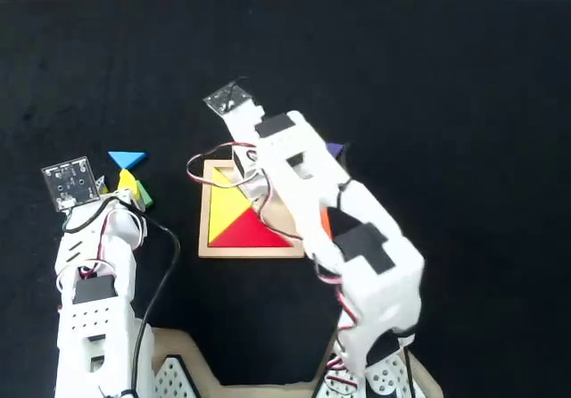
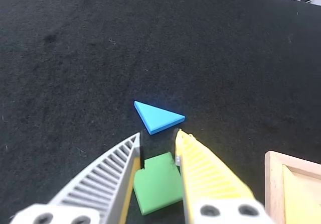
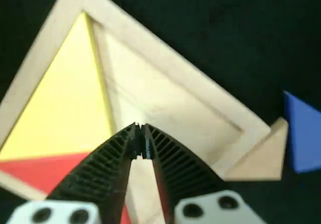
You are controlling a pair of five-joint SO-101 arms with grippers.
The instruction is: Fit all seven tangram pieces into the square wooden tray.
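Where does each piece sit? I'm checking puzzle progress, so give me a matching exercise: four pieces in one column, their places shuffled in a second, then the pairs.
Pieces
1. yellow triangle
2. green piece
3. light blue triangle
4. dark blue piece

Places
A. on the cloth, just ahead of the left gripper
B. inside the wooden tray, against the red triangle
C. outside the wooden tray, near its corner
D. right at the left gripper

Pairs: 1-B, 2-D, 3-A, 4-C
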